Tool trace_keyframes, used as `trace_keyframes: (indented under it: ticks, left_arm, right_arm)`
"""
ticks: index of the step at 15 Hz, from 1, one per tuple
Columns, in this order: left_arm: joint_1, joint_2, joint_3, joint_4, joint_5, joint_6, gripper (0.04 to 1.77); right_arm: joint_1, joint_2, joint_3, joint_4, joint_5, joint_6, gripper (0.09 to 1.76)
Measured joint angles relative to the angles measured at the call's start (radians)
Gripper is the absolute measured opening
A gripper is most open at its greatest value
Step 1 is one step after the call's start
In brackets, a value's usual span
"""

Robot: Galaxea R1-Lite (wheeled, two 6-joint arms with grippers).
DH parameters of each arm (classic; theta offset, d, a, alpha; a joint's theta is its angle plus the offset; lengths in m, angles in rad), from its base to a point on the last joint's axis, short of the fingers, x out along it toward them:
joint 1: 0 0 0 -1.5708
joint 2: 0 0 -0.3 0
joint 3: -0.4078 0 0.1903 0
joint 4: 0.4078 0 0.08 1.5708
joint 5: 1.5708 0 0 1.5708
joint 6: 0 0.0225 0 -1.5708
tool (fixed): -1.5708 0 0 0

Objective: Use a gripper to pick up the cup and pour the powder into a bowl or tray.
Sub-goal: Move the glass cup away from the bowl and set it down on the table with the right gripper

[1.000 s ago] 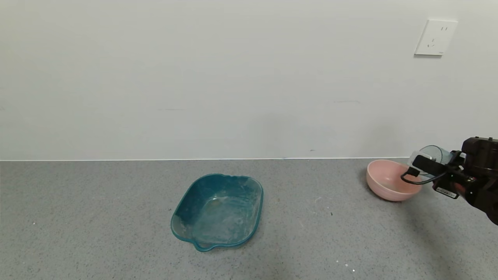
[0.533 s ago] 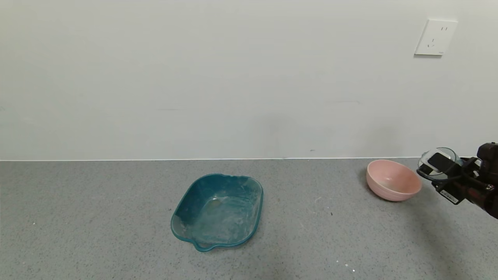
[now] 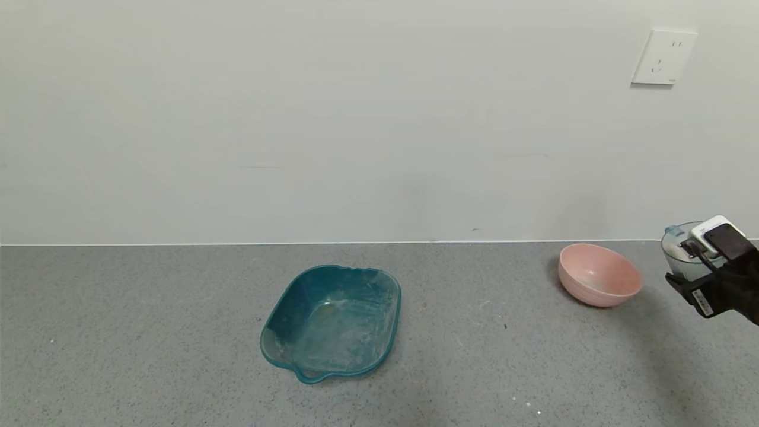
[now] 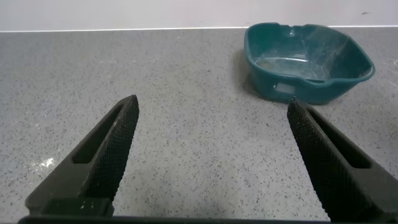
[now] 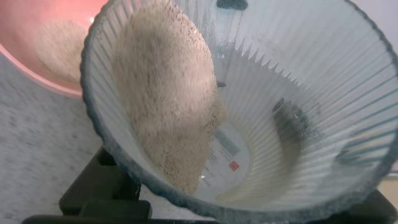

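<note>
Cup (image 3: 682,259) held in the air at frame right beside bowl (image 3: 599,275); right gripper (image 3: 702,267) fingers clamping it so powder (image 5: 168,93) isn't spilling; left gripper (image 4: 211,162) fingers apart, idling.

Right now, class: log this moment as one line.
right hand: shut on cup | powder: some left | cup: beside bowl | left hand: open, idle

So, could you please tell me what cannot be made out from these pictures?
- Right gripper, head view: its fingers are hidden behind its own body and the cup; the arm is cut off by the frame edge.
- Powder, head view: too small to see.
- Pink bowl, right wrist view: mostly hidden by the cup.
- Left gripper: absent from the head view.
</note>
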State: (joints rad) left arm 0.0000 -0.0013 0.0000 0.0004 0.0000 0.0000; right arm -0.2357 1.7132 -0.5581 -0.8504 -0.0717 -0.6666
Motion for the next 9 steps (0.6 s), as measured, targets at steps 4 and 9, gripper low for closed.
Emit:
trace_keyframes:
  ticks: [4,9]
  left_arm:
    - [0.000,0.000,0.000,0.000,0.000,0.000,1.72]
    - [0.000,0.000,0.000,0.000,0.000,0.000,1.72]
  right_arm:
    - [0.056,-0.051,0.031,-0.002,-0.001,0.187,1.35]
    - [0.238,-0.106,0.076,-0.001,-0.065,0.359,1.35]
